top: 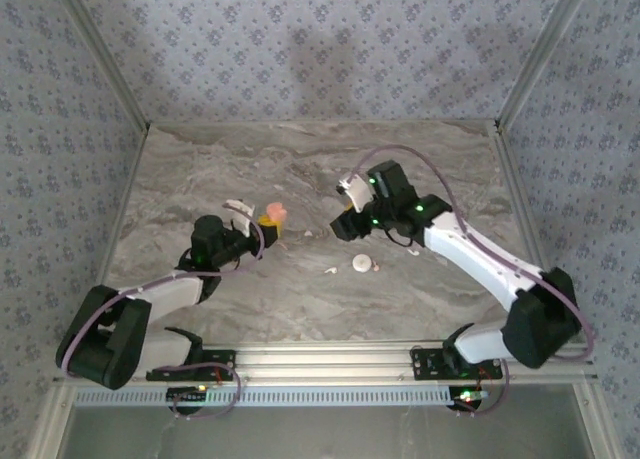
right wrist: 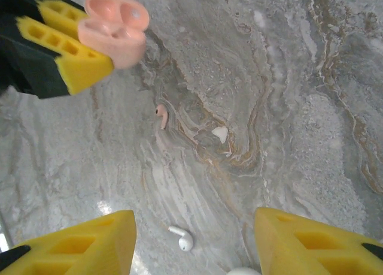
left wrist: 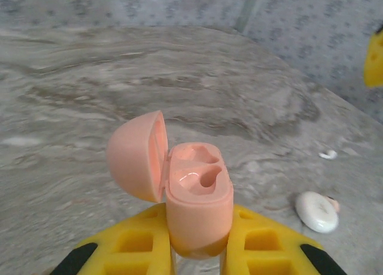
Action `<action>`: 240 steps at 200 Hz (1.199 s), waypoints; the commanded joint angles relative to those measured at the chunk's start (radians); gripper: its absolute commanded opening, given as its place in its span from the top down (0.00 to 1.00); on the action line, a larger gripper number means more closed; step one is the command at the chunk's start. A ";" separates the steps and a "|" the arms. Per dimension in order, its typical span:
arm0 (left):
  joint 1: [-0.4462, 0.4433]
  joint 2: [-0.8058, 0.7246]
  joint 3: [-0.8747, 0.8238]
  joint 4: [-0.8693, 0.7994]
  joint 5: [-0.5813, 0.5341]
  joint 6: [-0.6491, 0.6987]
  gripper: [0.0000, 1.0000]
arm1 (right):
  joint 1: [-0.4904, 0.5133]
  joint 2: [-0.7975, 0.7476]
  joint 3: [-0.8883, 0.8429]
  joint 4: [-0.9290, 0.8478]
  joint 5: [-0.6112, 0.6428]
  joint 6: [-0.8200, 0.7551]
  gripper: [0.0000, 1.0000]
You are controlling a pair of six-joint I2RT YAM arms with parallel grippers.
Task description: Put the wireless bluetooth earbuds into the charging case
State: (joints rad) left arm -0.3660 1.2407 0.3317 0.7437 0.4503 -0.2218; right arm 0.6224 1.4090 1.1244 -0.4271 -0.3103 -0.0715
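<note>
My left gripper (top: 268, 222) is shut on the base of the pink charging case (left wrist: 198, 203), holding it upright above the table. The lid (left wrist: 136, 155) is swung open to the left and both wells are empty. In the right wrist view the case (right wrist: 114, 32) sits at the upper left. My right gripper (right wrist: 191, 245) is open above the table, nothing between its fingers. A white earbud (right wrist: 181, 238) lies on the marble below the gap, nearer the left finger. It also lies to the right of the case as a white earbud (left wrist: 327, 154).
A white round disc (left wrist: 316, 211) lies on the table right of the case, with a small pink piece (left wrist: 333, 204) against it. A pink earbud-shaped piece (right wrist: 161, 116) and a white chip (right wrist: 221, 133) lie farther out. Metal frame posts (top: 122, 89) border the table.
</note>
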 commanded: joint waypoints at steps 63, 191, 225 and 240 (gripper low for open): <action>0.136 -0.202 0.003 -0.200 -0.277 -0.151 0.84 | 0.139 0.494 0.432 -0.146 0.121 0.062 0.45; 0.244 -0.322 -0.043 -0.291 -0.354 -0.208 0.84 | 0.238 0.895 0.706 -0.125 0.152 0.095 0.47; 0.248 -0.332 -0.044 -0.295 -0.354 -0.209 0.84 | 0.246 0.914 0.704 -0.125 0.193 0.092 0.49; 0.249 -0.336 -0.042 -0.300 -0.354 -0.208 0.84 | 0.248 0.917 0.703 -0.132 0.215 0.091 0.51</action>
State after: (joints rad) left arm -0.1242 0.9321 0.2905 0.4419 0.1032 -0.4206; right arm 0.8600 2.2955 1.8053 -0.5331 -0.1509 0.0097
